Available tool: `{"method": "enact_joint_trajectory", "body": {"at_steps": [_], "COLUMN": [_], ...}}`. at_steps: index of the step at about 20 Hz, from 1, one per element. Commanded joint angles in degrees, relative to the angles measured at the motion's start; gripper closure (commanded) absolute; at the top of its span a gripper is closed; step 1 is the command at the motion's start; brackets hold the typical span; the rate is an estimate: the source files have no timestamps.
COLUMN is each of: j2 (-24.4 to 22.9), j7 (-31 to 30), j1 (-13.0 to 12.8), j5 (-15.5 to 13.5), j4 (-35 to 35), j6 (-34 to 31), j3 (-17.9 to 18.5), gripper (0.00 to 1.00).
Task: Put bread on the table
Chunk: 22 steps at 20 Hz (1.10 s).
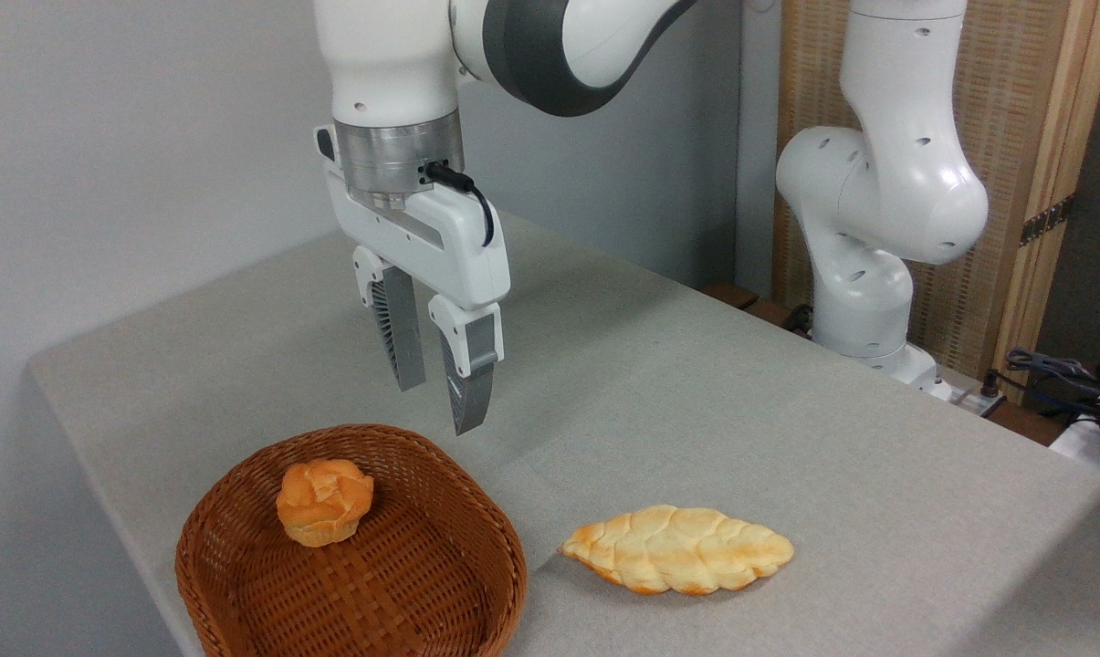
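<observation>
- The bread [324, 502] sits in the wicker basket [239, 557], toward its far-left side; no part of it touches the table [696, 401].
- It is lumpy and nearly round, so you get no real long axis to line up on.
- From your tool [440, 401], the bread lies at about 7 o'clock and lower.
- The tool hangs empty, jaws fully parted; whether it is over the basket rim is hard to judge.
- The braided loaf [677, 549] lies on the table at 4 o'clock, long axis left-right.

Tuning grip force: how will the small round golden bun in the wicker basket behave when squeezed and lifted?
The small lumpy golden-orange bun looks puffy, so probably light and squashable. Its cracked knobbly top may give uneven contact. Being roundish, it might roll within the brown woven wicker basket if nudged. The open pincer hangs above, empty.
</observation>
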Motion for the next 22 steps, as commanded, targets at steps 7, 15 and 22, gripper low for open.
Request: {"method": "enact_joint_trajectory", "body": {"at_steps": [7,15,22], "j2": [0.84,0.49,0.58], "j7": [-0.19,-0.8,-0.8], "j1": [0.0,0.26,0.18], "j5": [-0.07,-0.16,-0.25], "j4": [1.07,1.15,1.15], "j6": [-0.3,-0.47,-0.47], "j3": [0.63,0.63,0.54], "gripper": [0.0,0.0,0.0]}}
